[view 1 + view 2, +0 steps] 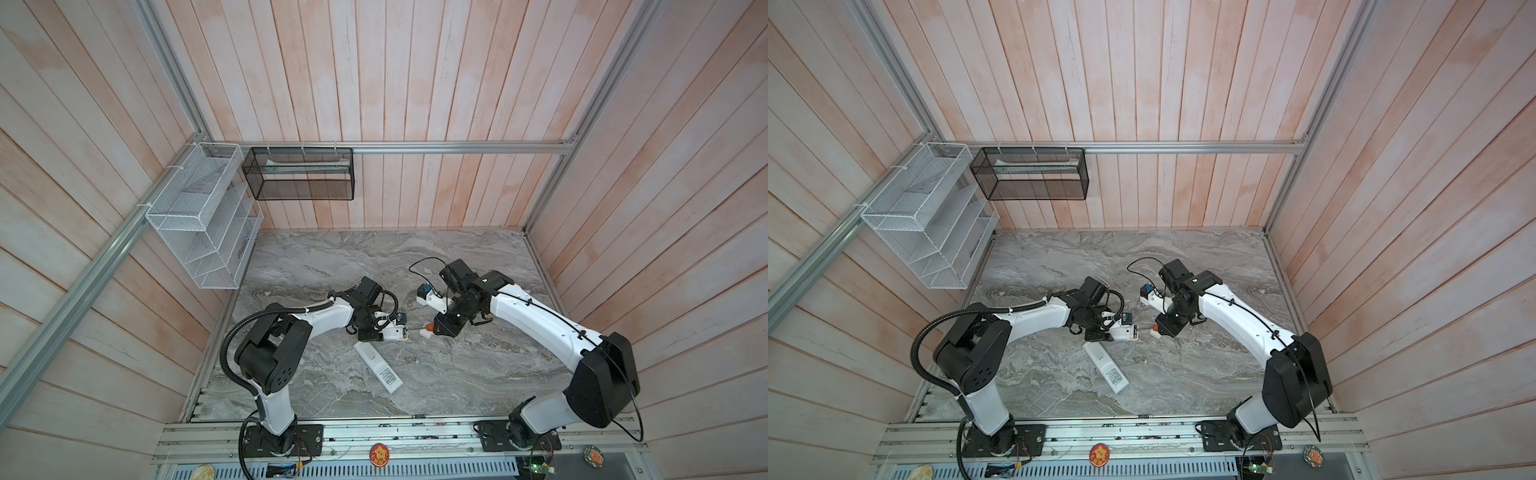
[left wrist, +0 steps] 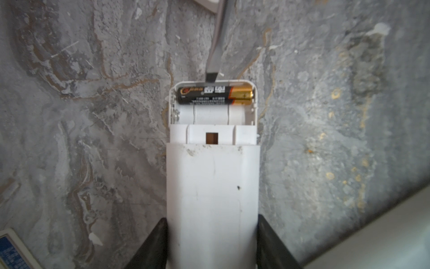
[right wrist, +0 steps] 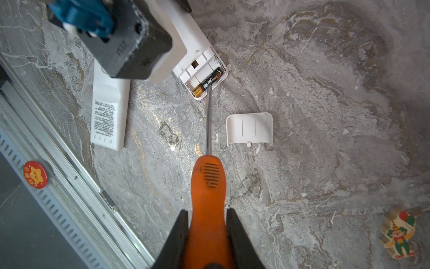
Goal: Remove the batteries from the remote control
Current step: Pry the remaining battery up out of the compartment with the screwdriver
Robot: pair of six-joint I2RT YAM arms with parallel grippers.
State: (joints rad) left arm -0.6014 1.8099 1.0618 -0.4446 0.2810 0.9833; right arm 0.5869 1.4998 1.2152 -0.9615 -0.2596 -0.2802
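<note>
Left end effector clamps the white remote, right end effector grips the orange-handled screwdriver, tip against the one battery in the open compartment: pry gently upward, remote steady.

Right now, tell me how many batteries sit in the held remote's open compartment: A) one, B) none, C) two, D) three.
A: the left wrist view shows a single battery in the end slot of the remote, the slot beside it bare, with the tip of the screwdriver at that battery.
</note>
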